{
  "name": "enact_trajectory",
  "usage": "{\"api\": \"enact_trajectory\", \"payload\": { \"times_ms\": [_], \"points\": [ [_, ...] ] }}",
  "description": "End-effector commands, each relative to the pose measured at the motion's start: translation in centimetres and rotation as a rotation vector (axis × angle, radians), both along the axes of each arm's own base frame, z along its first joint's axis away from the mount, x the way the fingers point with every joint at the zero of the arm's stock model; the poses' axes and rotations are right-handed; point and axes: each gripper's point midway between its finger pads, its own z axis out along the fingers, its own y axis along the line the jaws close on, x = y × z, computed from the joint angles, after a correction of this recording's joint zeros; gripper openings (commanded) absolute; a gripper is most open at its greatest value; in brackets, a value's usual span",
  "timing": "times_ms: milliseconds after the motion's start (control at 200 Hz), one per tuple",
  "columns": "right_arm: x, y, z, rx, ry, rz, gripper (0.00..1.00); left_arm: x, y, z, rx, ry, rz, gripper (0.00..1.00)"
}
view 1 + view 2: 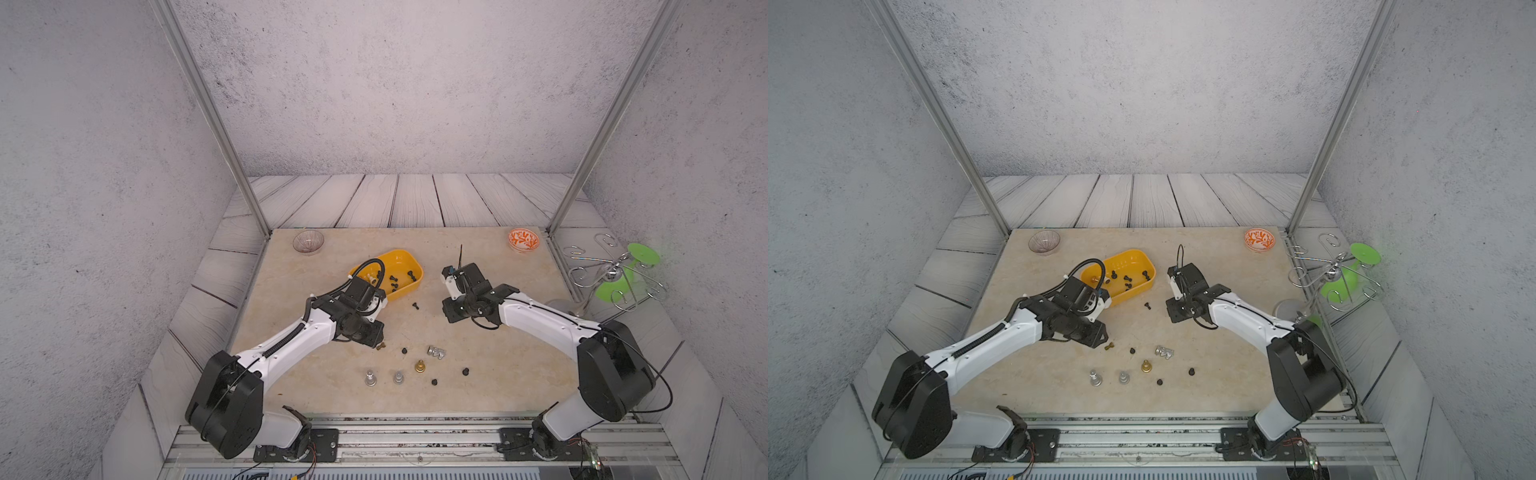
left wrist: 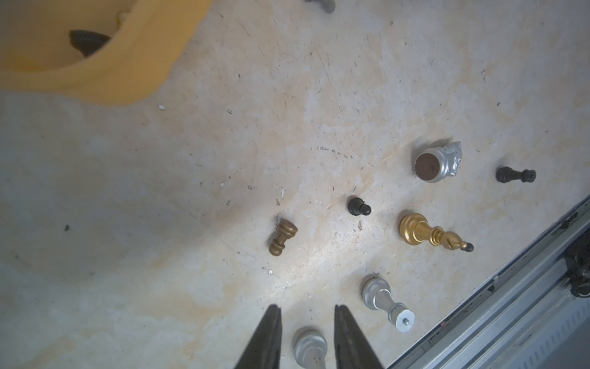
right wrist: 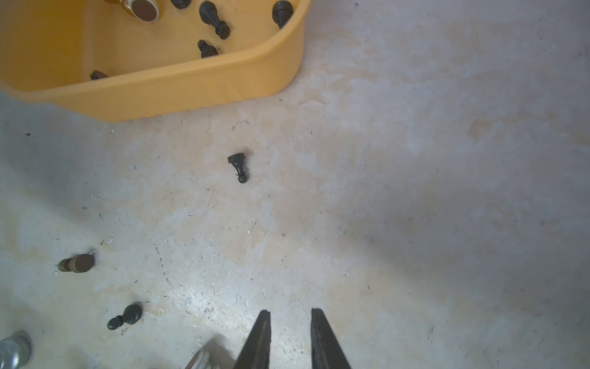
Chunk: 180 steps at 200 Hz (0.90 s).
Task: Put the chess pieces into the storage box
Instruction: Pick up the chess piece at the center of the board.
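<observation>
- I see the storage box [image 1: 405, 254]: bright yellow, rounded corners, low walls, small black chess pieces [image 3: 210, 17] inside.
- Claws: left gripper [image 2: 306, 308] and right gripper [image 3: 290, 311] slightly parted, empty.

Both arms reach forward and inward, hands slightly parted and empty.

In both top views the left arm [image 1: 307, 336] rises from its base, bends at the elbow and stretches forward and inward, its wrist folded so the left hand [image 2: 307, 309] points down. Its dark tapered fingers [image 2: 266, 338] stand apart with a clear gap and nothing gripped. The right arm [image 1: 540, 318] mirrors it, angled in toward the left one. The right hand [image 3: 290, 311] likewise points down, its fingers [image 3: 324, 342] parted by a narrower gap, holding nothing. The two wrists are well apart.
</observation>
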Motion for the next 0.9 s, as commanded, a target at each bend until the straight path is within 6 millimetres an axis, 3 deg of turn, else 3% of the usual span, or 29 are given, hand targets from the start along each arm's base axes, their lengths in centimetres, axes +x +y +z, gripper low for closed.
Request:
{"api": "enact_trajectory", "payload": {
  "times_ms": [0,275,896],
  "points": [
    [-0.3,-1.0,0.9,0.02,-0.026,-0.041,0.25,-0.5,-0.1,0.2,0.033,0.002,-0.016,0.32],
    [-0.9,-2.0,-0.1,0.018,0.005,-0.075,0.25,-1.4,-1.3,-0.9,0.058,0.017,-0.059,0.32],
    [-1.1,-3.0,0.0,0.019,-0.003,-0.12,0.25,0.2,-6.3,-3.1,0.1,0.035,-0.183,0.32]
  ]
}}
